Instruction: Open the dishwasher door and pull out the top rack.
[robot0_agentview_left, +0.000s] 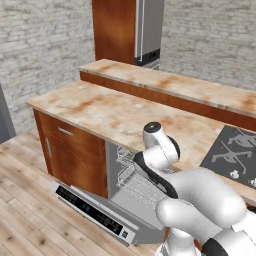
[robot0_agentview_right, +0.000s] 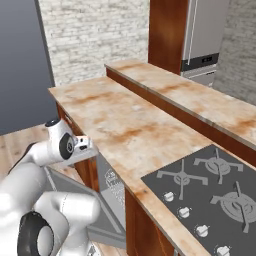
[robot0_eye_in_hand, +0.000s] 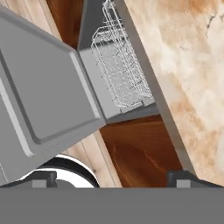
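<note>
You can see the dishwasher door (robot0_agentview_left: 95, 212) open only part way, slanting, with its outer edge raised above the wooden floor (robot0_agentview_left: 25, 200). Its black strip with the little light marks runs along the front edge of the door, the edge farthest from the cabinet. In the hand view the door's grey inside face (robot0_eye_in_hand: 48, 96) fills the left part, with a raised frame line around it.

The top rack (robot0_agentview_left: 131, 167) sits inside the open dishwasher, under the front edge of the counter (robot0_agentview_left: 125, 117). It is a basket of thin pale wire, and it is not pulled out past the opening (you see it tucked under the counter edge in the hand view too (robot0_eye_in_hand: 118, 70)). A lower wire basket (robot0_agentview_left: 142, 192) sits below it, partly hidden by the arm.

The gripper (robot0_eye_in_hand: 111, 178) is spread wide, with nothing between its tips. One dark fingertip (robot0_eye_in_hand: 41, 178) shows at the bottom left of the hand view and the other at the bottom right. It hangs above the open door and the brown cabinet side (robot0_eye_in_hand: 140, 148), touching neither.

On the right end of the counter lies a dark stove top (robot0_agentview_right: 210, 190) with small white knobs.
</note>
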